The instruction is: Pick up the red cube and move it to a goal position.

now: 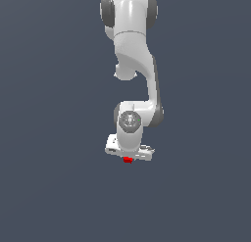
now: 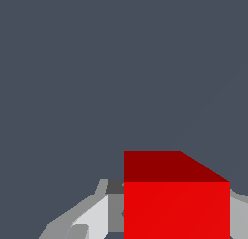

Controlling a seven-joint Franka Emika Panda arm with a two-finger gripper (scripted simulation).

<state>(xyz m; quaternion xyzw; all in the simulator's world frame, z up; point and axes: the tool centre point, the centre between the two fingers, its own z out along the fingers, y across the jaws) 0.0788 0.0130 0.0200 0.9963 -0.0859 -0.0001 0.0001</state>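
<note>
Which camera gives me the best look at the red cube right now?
The wrist view: the red cube fills much of the frame, two faces clear, with gripper fingers flanking it. The exterior view shows only a tiny red speck under the gripper.

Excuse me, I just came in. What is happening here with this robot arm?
This is a simulation. A white Franka Panda arm reaches down, and a tiny bright red cube sits right under its white gripper. In the wrist view the red cube lies between the grey fingers, so it looks gripped. Whether it is lifted off the plain dark grey ground cannot be told. No goal marker shows.
</note>
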